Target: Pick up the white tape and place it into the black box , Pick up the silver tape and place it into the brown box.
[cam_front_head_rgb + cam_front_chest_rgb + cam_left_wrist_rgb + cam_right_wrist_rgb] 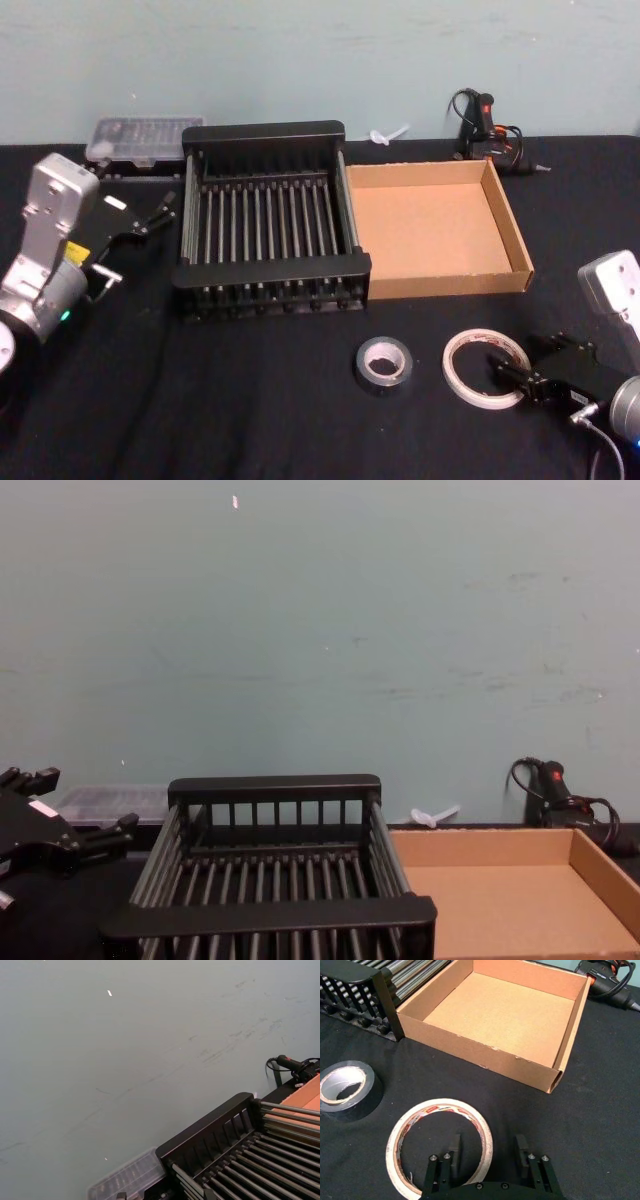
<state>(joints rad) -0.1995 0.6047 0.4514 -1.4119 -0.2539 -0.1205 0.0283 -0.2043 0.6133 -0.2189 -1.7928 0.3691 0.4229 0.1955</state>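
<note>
- Now, your right gripper (487, 1147) sits at the bottom centre of the right wrist view with its fingers spread, one inside the ring of the white tape (439, 1146) and the other outside, so they straddle the roll's near wall.
- Close evenly on that wall; judging by how thin it looks, a skewed pinch could tip the roll, so settle low first.
- Mind the silver tape (383, 364), lying flat just left of the white roll, lower centre of the head view; the two are apart, so keep your lift vertical.
- Carry to the black box (268, 289), centre of the head view, not the brown box (509, 225) touching its right side. Both look empty.
- Your left gripper (152, 215) hangs at the left of the head view beside the crate, fingers parted, holding nothing; leave it there.
</note>
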